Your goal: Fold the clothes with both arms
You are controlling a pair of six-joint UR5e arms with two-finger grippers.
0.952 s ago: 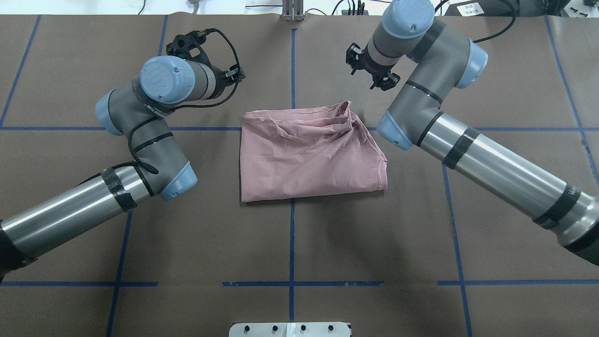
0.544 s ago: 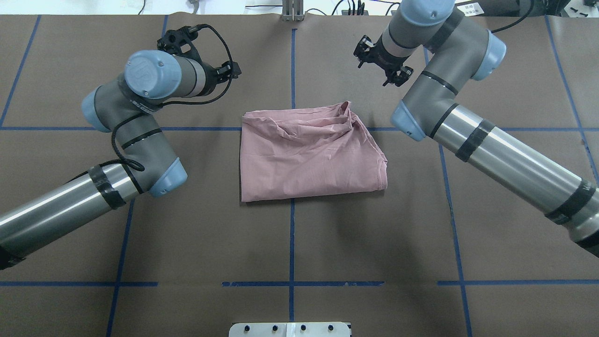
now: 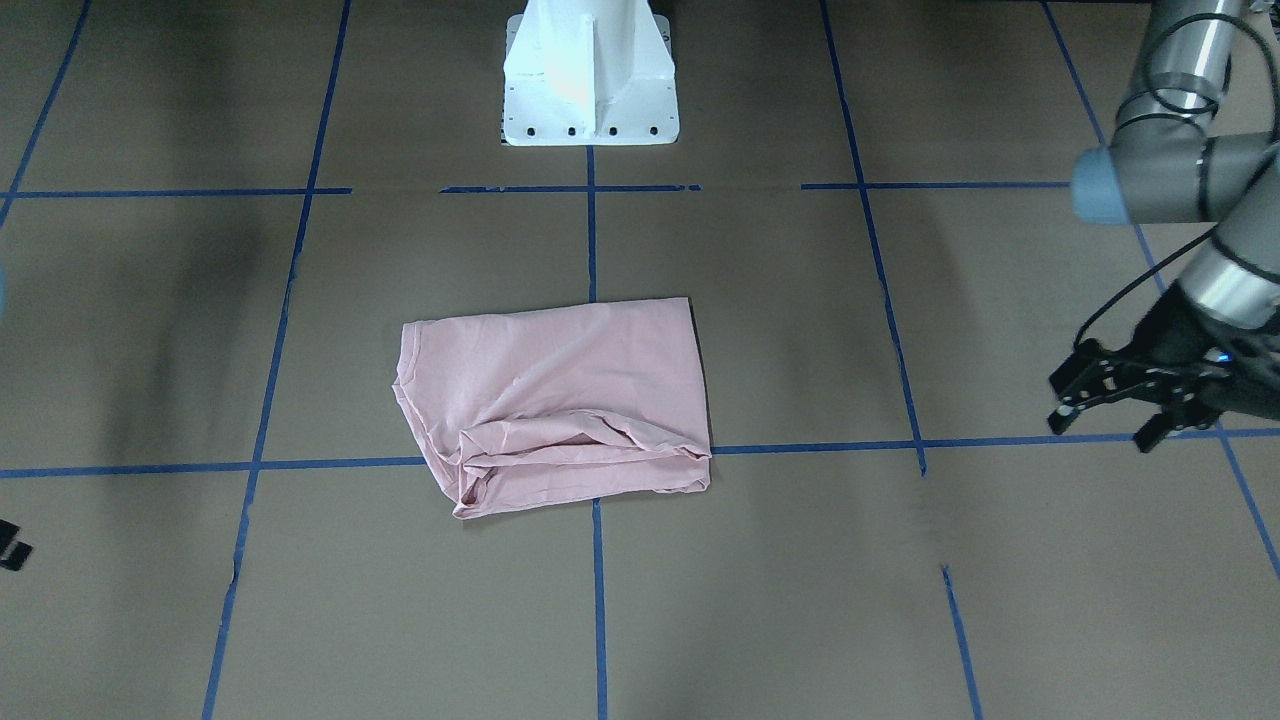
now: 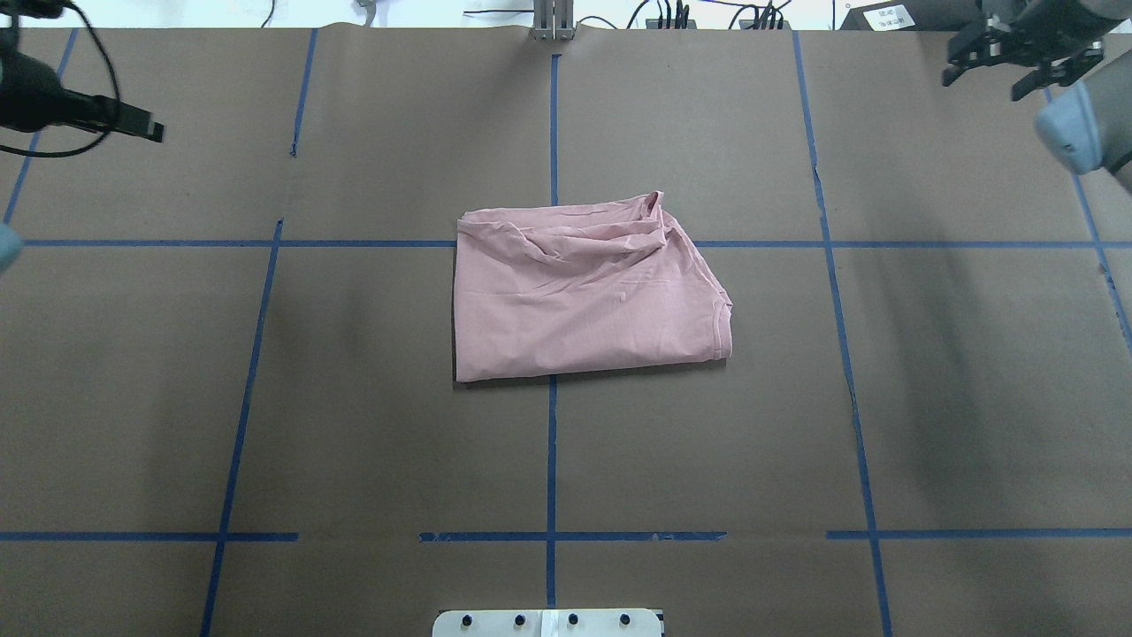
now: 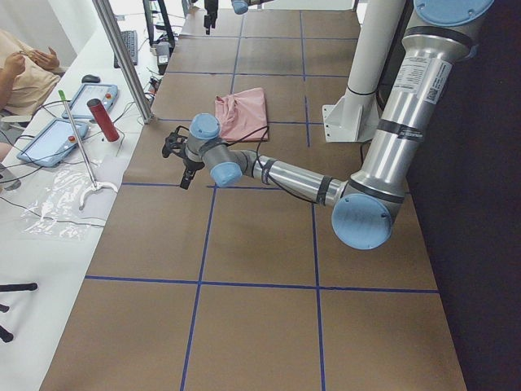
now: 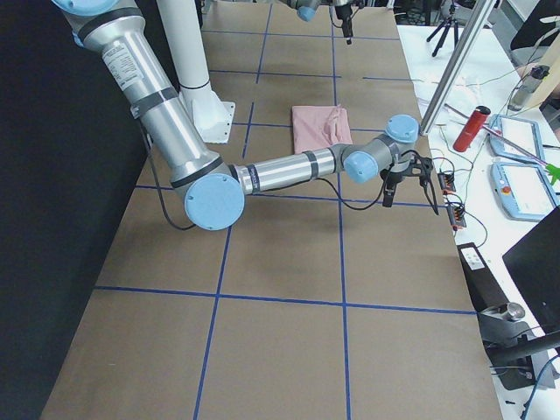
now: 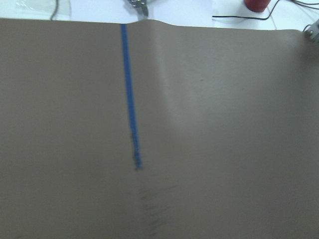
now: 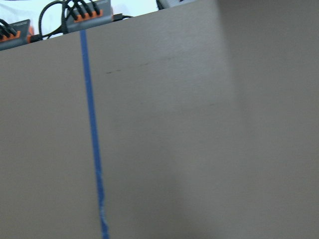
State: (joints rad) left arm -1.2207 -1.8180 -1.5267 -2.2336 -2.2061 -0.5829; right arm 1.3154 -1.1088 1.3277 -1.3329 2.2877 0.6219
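The pale pink T-shirt lies folded into a rough rectangle at the table's middle, with bunched folds along its far edge. It also shows in the front-facing view. Its print is hidden. My left gripper is open and empty, far to the shirt's left near the far table edge. Only part of it shows in the overhead view. My right gripper is open and empty at the far right corner, well away from the shirt. Both wrist views show mostly brown table cover and blue tape.
The white pedestal base stands at the near edge, in line with the shirt. Blue tape lines grid the brown cover. Past the far edge stand a metal post, a red bottle, tablets and cables.
Both arms have swung outward from beside the shirt to the table's far left and far right corners. The shirt has not moved.
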